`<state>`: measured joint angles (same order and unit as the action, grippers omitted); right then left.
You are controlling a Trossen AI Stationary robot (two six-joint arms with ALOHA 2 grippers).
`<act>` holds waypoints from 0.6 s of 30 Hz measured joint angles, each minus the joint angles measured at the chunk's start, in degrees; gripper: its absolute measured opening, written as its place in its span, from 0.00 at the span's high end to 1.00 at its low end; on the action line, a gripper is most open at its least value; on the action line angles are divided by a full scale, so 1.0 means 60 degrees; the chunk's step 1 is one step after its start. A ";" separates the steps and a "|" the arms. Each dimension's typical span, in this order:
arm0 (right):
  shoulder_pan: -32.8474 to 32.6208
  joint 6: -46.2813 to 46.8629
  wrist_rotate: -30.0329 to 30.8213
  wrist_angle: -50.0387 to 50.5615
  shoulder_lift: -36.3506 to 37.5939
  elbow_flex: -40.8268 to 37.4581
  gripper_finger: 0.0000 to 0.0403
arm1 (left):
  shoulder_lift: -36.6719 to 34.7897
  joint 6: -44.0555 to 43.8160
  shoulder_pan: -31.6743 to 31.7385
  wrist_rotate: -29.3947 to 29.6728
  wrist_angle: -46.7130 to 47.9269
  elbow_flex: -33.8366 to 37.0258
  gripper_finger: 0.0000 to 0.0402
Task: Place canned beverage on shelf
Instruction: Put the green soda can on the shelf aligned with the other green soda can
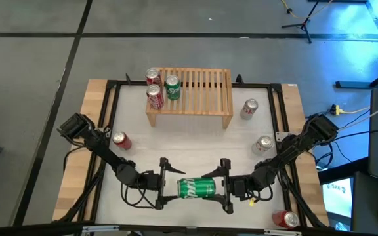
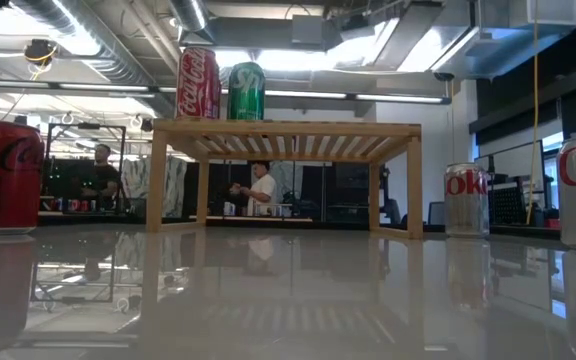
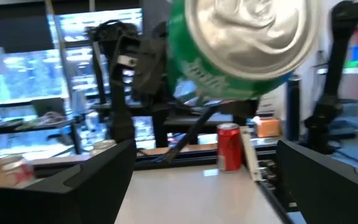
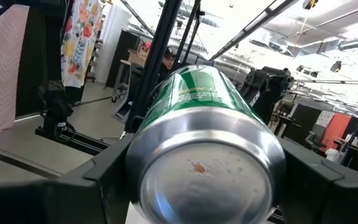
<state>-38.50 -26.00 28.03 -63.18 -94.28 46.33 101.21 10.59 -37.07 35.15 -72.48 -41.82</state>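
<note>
A green can lies on its side in the air near the table's front edge, with my right gripper shut on it from the right. My left gripper faces the can's other end from the left, open; the can shows above and between its wide-apart fingers, apart from them. The light-wood shelf stands at the far middle on its side legs. On its slatted top's left end stand a green can and two red ones. My right gripper pinches the green can's round sides between its two fingers, near the end that faces the wrist. The fingers come level from the table's right and lie along the can. The can lies about level, lifted clear of the table.
A red can stands on the table's left part, two silver cans on the right, another red can at the near right corner. The black frame rims the table. People stand in the room behind.
</note>
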 joint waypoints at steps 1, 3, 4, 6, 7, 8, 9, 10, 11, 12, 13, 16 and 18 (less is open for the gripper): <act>0.0000 0.0000 0.0000 -0.0004 0.0000 0.0000 0.28 | 0.0000 -0.0084 0.0053 -0.0189 -0.0007 -0.0002 0.06; 0.0004 0.0004 0.0004 -0.0004 0.0000 0.0000 0.28 | 0.0000 -0.0232 0.0152 -0.0491 -0.0008 -0.0005 0.06; 0.0004 0.0004 0.0004 -0.0007 0.0000 0.0000 0.28 | 0.0001 -0.0248 0.0183 -0.0620 0.0008 -0.0022 0.06; 0.0005 0.0027 0.0004 -0.0004 0.0000 0.0000 0.28 | 0.0007 -0.0210 0.0188 -0.0777 0.0017 -0.0180 0.06; 0.0041 0.0063 -0.0004 -0.0004 -0.0003 0.0000 0.28 | 0.0016 -0.0174 0.0162 -0.0851 0.0045 -0.0311 0.06; 0.0097 0.0150 -0.0031 -0.0030 -0.0039 0.0000 0.28 | 0.0098 -0.0089 0.0149 -0.0900 0.0061 -0.0494 0.06; 0.0151 0.0293 -0.0060 -0.0066 -0.0066 0.0000 0.28 | 0.0213 0.0098 0.0136 -0.0959 0.0091 -0.0719 0.06; 0.0230 0.0392 -0.0090 -0.0036 -0.0076 0.0000 0.28 | 0.0368 0.0337 0.0099 -0.0942 0.0142 -0.0926 0.06; 0.0313 0.0594 -0.0155 -0.0033 -0.0082 0.0000 0.28 | 0.0562 0.0549 0.0067 -0.0812 0.0184 -0.1158 0.06; 0.0391 0.0790 -0.0292 -0.0078 -0.0123 0.0001 0.28 | 0.0773 0.0774 0.0072 -0.0715 0.0195 -0.1418 0.06; 0.0468 0.1000 -0.0388 -0.0166 -0.0152 0.0004 0.28 | 0.0945 0.1012 0.0075 -0.0528 0.0199 -0.1636 0.06; 0.0482 0.1089 -0.0614 -0.0304 -0.0191 0.0004 0.28 | 0.1303 0.1502 0.0035 0.0085 0.0205 -0.2139 0.06; 0.0466 0.1085 -0.0609 -0.0424 -0.0238 0.0008 0.28 | 0.1439 0.1724 0.0035 0.0096 0.0082 -0.2345 0.06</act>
<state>-35.70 -19.49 24.38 -65.72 -95.71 46.37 109.84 20.94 -36.86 35.73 -71.99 -55.89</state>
